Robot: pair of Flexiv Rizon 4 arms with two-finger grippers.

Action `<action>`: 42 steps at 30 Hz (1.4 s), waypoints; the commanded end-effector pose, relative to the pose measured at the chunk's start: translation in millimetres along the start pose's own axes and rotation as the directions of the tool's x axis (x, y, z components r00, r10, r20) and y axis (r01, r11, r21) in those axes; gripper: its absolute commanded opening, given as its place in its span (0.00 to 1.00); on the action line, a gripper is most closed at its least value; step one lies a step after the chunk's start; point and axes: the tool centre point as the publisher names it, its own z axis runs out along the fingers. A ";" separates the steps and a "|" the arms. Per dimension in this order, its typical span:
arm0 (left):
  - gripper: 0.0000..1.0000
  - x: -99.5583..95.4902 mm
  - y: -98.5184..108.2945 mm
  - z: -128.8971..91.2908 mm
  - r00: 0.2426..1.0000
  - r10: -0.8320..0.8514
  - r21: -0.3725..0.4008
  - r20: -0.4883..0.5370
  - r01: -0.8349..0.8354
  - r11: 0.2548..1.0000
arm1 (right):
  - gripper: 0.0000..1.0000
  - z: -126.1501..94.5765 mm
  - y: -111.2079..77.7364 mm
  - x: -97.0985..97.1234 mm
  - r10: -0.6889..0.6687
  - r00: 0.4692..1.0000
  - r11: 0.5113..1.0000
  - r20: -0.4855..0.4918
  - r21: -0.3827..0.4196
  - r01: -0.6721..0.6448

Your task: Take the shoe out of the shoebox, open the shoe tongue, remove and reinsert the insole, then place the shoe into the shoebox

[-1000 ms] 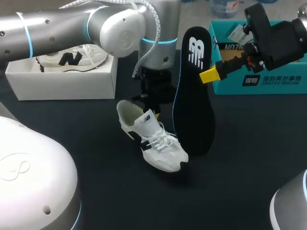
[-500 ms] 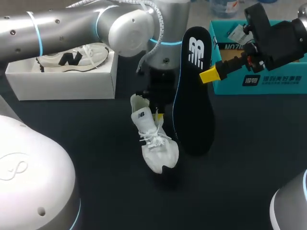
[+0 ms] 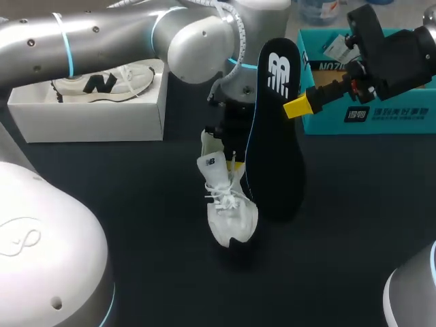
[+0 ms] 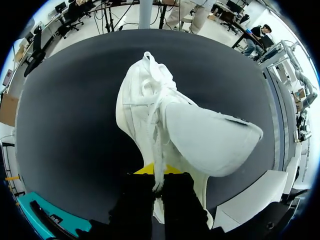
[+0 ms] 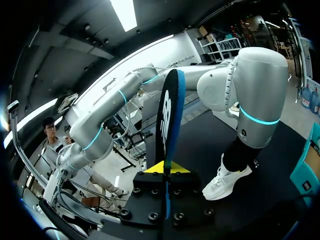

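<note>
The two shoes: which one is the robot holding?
The white shoe out on the black table, clamped by the left gripper; the other shoe, marked with a black letter, lies in the white box.

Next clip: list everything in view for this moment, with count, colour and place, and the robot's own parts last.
white lace-up sneaker: one, white, middle, heel up, toe down
black foam insole: one, black with a blue edge and white logo, upright beside the sneaker
white cardboard shoebox: one, white, far left
cream sneaker with a black letter: one, lying in the shoebox
teal cardboard box: one, teal, far right
black table: one, black, under everything
left hand: one, yellow-tipped, shut on the side of the sneaker's collar
right hand: one, yellow-tipped, shut on the insole
</note>
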 end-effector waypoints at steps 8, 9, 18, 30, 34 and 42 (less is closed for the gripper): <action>0.00 -21.7 -1.8 14.4 0.997 0.047 0.007 -0.061 -0.047 0.999 | 0.00 1.3 0.9 -1.2 0.001 1.000 1.000 -0.001 0.002 -0.001; 0.00 -23.4 -2.1 16.2 0.996 0.052 0.008 -0.067 -0.051 0.999 | 0.00 1.3 0.9 -1.2 0.001 1.000 1.000 -0.001 0.002 -0.001; 0.00 -37.2 -5.1 31.4 0.994 0.071 0.025 -0.086 -0.069 0.997 | 0.00 1.3 0.9 -1.2 0.001 1.000 1.000 -0.001 0.002 -0.001; 0.84 -53.0 -10.2 47.3 0.991 0.065 0.052 -0.113 -0.060 0.997 | 0.00 1.3 0.9 -1.2 0.001 1.000 1.000 -0.001 0.002 -0.001; 1.00 -52.6 -11.7 38.0 0.997 0.037 0.060 -0.074 -0.033 0.998 | 0.00 1.3 0.9 -1.2 0.001 1.000 1.000 -0.001 0.002 -0.001; 1.00 -47.4 -9.2 -13.7 0.992 0.010 0.097 0.125 -0.023 0.995 | 0.00 1.3 0.9 -1.2 0.001 1.000 1.000 -0.001 0.002 -0.001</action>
